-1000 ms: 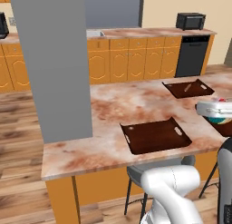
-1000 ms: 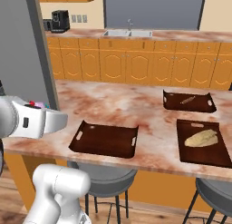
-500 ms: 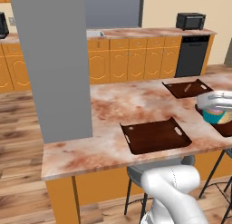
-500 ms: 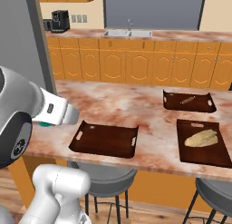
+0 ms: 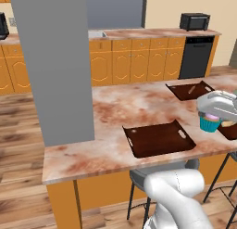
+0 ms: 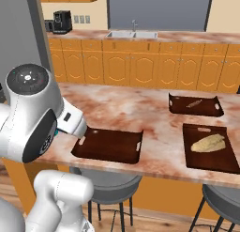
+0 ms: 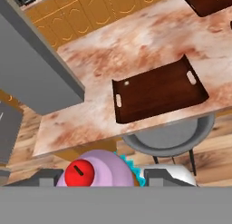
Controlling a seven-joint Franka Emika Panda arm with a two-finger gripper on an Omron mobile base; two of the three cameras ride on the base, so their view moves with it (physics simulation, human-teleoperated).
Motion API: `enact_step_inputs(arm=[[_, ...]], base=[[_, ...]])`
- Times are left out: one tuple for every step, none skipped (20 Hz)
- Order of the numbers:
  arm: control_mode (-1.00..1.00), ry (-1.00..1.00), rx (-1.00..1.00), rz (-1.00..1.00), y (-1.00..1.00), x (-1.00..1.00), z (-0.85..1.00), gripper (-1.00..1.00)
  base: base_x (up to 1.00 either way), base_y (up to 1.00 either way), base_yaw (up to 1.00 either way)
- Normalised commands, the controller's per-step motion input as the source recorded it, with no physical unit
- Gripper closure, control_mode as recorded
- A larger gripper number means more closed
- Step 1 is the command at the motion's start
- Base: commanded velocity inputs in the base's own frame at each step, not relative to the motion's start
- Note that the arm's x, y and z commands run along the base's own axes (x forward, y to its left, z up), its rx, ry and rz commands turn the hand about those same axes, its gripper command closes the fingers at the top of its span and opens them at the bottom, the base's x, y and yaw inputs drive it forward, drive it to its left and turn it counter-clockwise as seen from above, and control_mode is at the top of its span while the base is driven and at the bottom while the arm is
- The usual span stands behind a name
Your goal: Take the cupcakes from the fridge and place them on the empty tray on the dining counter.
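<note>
The gripper [image 5: 211, 117] is closed on the pink-frosted cupcake [image 5: 209, 122], its teal wrapper hanging below the white hand; in the hand view the cupcake [image 7: 96, 172] sits between the finger tips, a red cherry on top. It hangs in the air beside the tabletop [image 5: 115, 112], near the empty tray [image 5: 157, 137], which lies by the front edge above a grey stool [image 7: 170, 136].

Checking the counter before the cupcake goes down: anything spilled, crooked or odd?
Nothing stands out. The empty tray lies flat on the counter, with no spills around it. The hand holds the pink cupcake upright, off to the tray's side.
</note>
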Motion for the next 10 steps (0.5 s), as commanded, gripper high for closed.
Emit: enact_step_inputs(arm=[[-1.00, 0.02, 0.00, -0.05, 0.12, 0.04, -0.38, 1.00], [-1.00, 0.01, 0.00, -0.07, 0.15, 0.13, -0.36, 1.00], [-1.00, 0.01, 0.00, -0.08, 0.13, 0.22, -0.29, 1.00], [-1.00, 0.01, 0.00, -0.10, 0.16, 0.30, -0.26, 1.00], [-1.00, 0.01, 0.00, -0.10, 0.16, 0.31, -0.26, 1.00], [-1.00, 0.00, 0.00, -0.10, 0.08, 0.28, -0.21, 1.00], [-1.00, 0.00, 0.00, -0.09, 0.08, 0.29, -0.21, 1.00], [-1.00, 0.00, 0.00, -0.08, 0.02, 0.28, -0.18, 1.00], [-1.00, 0.00, 0.00, -0.08, 0.01, 0.26, -0.21, 1.00], [-1.00, 0.00, 0.00, -0.07, 0.00, 0.24, -0.20, 1.00]], base=[[0.00, 0.00, 0.00], [0.00, 0.00, 0.00], [0.00, 0.00, 0.00], [0.00, 0.00, 0.00], [0.00, 0.00, 0.00], [0.00, 0.00, 0.00], [0.00, 0.00, 0.00], [0.00, 0.00, 0.00], [0.00, 0.00, 0.00], [0.00, 0.00, 0.00]])
